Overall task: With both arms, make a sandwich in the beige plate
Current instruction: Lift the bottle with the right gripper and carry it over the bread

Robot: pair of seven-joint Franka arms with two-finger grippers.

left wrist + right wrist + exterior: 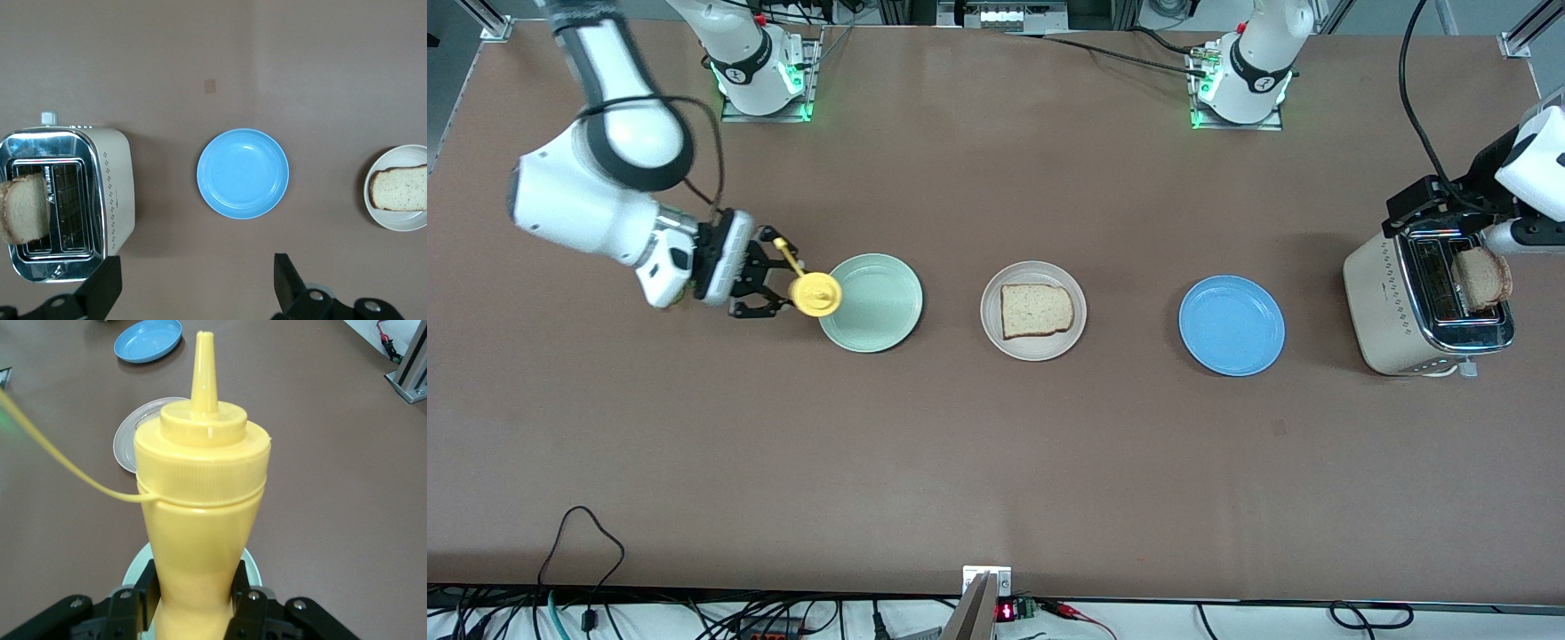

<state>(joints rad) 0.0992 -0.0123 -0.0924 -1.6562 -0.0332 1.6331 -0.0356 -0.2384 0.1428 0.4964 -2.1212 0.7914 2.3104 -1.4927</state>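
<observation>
The beige plate [991,313] sits mid-table with one bread slice [1036,310] on it. It also shows in the left wrist view [400,223] and, partly hidden by the bottle, in the right wrist view [127,437]. A second bread slice [1482,277] stands in the toaster [1392,302]. No lettuce is in view. My right gripper [769,284] is shut on a yellow squeeze bottle [815,293], held tilted over the rim of the mint-green plate [880,307]. My left gripper [193,293] is open and empty, up in the air over the toaster [117,193].
A blue plate [1232,325] lies between the beige plate and the toaster. The toaster stands at the left arm's end of the table. The bottle's loose yellow cap strap [60,463] hangs out to one side.
</observation>
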